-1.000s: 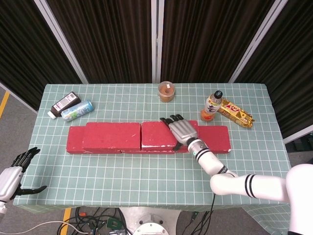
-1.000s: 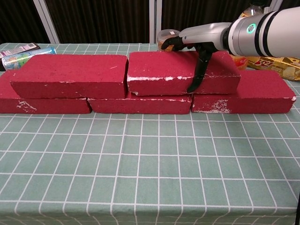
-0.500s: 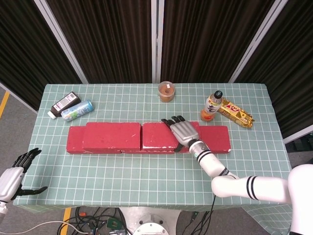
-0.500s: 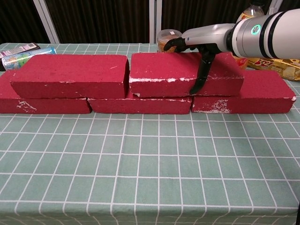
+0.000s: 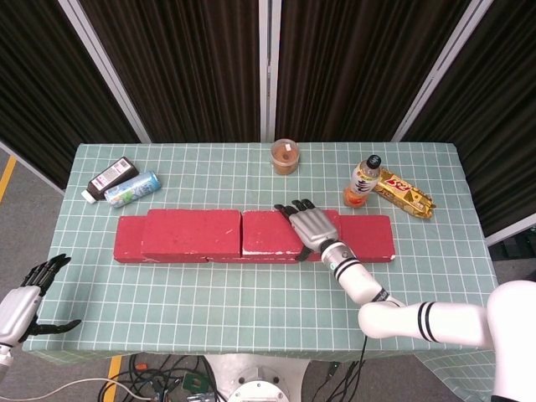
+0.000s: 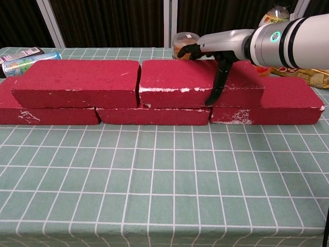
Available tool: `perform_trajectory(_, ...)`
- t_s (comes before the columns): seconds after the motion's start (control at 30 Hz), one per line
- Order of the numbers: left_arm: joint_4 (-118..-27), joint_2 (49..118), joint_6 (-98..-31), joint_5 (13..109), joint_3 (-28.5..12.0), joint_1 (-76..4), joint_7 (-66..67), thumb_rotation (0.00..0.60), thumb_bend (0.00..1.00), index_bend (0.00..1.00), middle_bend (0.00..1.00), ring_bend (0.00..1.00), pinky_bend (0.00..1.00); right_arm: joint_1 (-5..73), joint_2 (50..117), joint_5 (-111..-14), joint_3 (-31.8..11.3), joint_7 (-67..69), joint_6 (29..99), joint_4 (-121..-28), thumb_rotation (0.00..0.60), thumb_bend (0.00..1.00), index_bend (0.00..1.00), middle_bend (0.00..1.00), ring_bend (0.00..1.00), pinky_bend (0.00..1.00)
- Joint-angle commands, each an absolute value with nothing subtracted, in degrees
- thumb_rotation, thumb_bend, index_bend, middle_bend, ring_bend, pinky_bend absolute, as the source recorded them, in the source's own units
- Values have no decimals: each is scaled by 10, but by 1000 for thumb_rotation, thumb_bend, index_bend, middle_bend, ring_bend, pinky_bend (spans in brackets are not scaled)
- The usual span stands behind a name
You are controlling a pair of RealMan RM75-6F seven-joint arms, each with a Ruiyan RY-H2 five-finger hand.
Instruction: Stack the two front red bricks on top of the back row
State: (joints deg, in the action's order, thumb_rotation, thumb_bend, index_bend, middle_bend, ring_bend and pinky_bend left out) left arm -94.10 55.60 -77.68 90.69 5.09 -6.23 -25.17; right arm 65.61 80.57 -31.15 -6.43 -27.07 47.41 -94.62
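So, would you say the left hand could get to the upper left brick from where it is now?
Probably yes. The left hand hangs open off the table's near left corner, holding nothing, and bare cloth lies between it and the upper left brick; it is some way off, though.

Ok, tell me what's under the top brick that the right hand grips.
The gripped upper right brick rests across the bottom row's middle brick and right brick. Their top faces beneath it are covered.
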Motion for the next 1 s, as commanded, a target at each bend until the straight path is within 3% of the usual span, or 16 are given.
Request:
perform_trajectory(0.03, -940, 556, -777, 907, 51, -62, -253, 600, 15, 15, 0, 0, 0, 657, 807, -310, -65, -271, 474, -946, 600, 13, 0, 247, 0, 0)
perform_trajectory(1.0, -939, 555, -771, 907, 54, -64, -256, 600, 15, 15, 0, 0, 0, 664, 819, -295, -68, -279, 470, -939, 600, 1, 0, 222, 0, 0)
